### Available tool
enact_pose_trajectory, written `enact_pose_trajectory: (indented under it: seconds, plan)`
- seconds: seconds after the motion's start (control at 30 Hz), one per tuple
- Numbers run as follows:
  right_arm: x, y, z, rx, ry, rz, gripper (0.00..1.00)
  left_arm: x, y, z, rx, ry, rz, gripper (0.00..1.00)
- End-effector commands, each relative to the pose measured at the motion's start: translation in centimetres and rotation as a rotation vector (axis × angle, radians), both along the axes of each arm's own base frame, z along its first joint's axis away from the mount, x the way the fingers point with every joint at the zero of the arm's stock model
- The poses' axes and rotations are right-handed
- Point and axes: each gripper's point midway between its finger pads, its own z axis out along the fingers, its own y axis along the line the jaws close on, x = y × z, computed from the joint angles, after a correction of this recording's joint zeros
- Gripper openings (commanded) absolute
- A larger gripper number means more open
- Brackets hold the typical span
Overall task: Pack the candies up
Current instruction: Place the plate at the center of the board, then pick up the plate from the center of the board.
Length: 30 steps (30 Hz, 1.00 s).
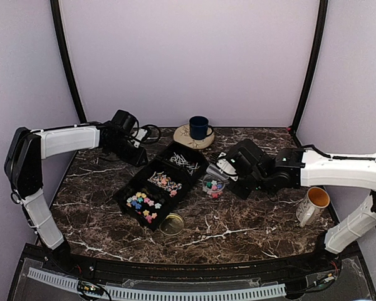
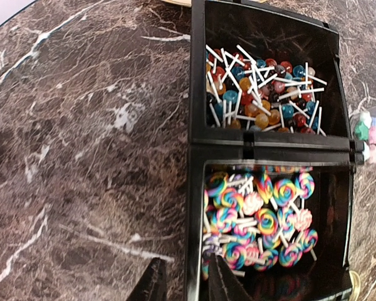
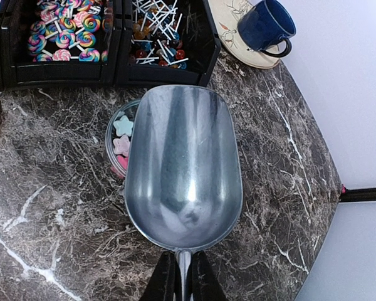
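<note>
The candies lie in a black three-part tray (image 1: 126, 188): small ball lollipops on white sticks (image 2: 263, 94), rainbow swirl lollipops (image 2: 263, 219) and pastel star pieces (image 1: 144, 204). A few star pieces also sit in a small clear jar (image 3: 117, 145), just right of the tray. My left gripper (image 2: 187, 282) is open at the tray's far left side. One fingertip (image 2: 151, 282) is outside the wall and the other is over the swirl compartment. My right gripper (image 3: 183, 276) is shut on the handle of a metal scoop (image 3: 183, 163), which is empty and hangs partly over the jar.
A gold lid (image 1: 172, 224) lies on the marble in front of the tray. A blue mug (image 1: 198, 127) stands on a round plate (image 1: 183, 135) behind the tray. A white mug (image 1: 313, 205) stands at the right edge. Black cables (image 1: 149, 133) hang from my left gripper.
</note>
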Motion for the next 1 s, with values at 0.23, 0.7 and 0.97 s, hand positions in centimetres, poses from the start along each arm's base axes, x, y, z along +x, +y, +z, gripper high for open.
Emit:
enact_pose_trajectory:
  seconds: [0.23, 0.7, 0.97]
  plan:
    - [0.5, -0.2, 1.9, 0.070, -0.060, -0.014, 0.00, 1.2, -1.3, -1.6, 0.002, 0.083, -0.007, 0.26]
    - [0.6, 0.0, 1.5, 0.059, -0.056, -0.009, 0.00, -0.1, -0.2, -4.9, 0.085, 0.170, -0.005, 0.26]
    - [0.6, 0.0, 1.4, 0.054, -0.053, -0.007, 0.00, -0.5, 0.2, -5.9, 0.111, 0.197, -0.005, 0.24]
